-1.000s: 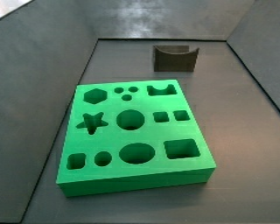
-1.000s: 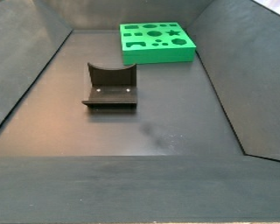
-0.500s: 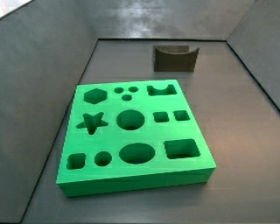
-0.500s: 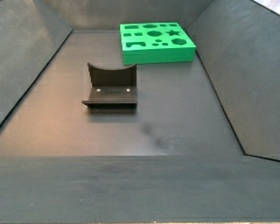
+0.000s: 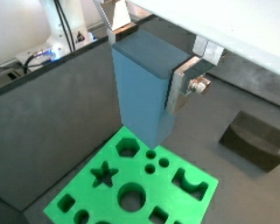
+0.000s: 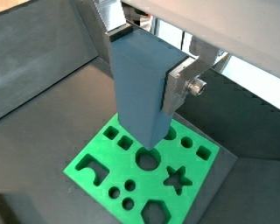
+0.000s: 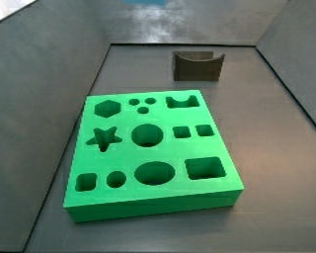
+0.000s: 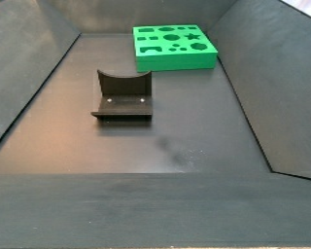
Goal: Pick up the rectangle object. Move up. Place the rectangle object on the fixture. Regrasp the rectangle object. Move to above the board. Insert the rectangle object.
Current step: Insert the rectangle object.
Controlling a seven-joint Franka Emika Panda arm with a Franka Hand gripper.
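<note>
In both wrist views the tool (image 5: 143, 74) stood clamped on the rectangle object (image 5: 143, 92), its long axis upright, hanging high over the board (image 5: 136, 184); only the block's lower end showed at the top edge of one side view. The cut-outs lay straight below; the fixture (image 5: 257, 140) sat well apart at the right, so descent looked unobstructed.

No readable text, label, brand, number or sign is showing anywhere. The board (image 7: 150, 148) is bearing only cut-out shapes, the block (image 5: 143, 87) sitting between the fingers of the gripper (image 5: 150, 54) above the board is showing plain faces, and the fixture (image 8: 121, 95) is carrying no markings.
</note>
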